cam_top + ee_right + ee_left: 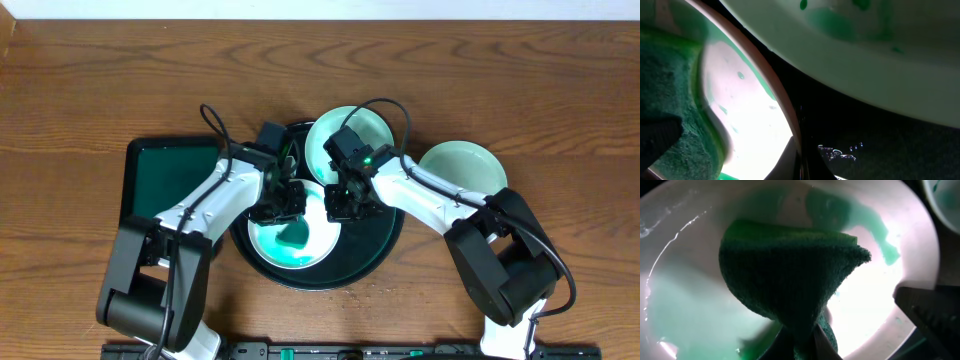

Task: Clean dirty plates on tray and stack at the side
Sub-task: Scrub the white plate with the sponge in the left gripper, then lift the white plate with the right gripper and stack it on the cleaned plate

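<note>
The black round tray (375, 255) holds a dirty plate (322, 240) with a green smear at its front left. My left gripper (284, 204) is shut on a dark green cloth (293, 238) that rests on this plate. In the left wrist view the cloth (790, 275) hangs from the jaws (800, 347) onto the wet plate (690, 305). My right gripper (345, 205) is shut on the same plate's right rim (790, 125), with the fingers (799, 162) pinching it. A second plate (350, 135) with green specks lies at the tray's back. A third plate (462, 168) sits on the table to the right.
A rectangular dark green tray (165, 180) lies on the wooden table left of the round tray. The second plate lies close behind my right gripper. Both arms reach in over the round tray.
</note>
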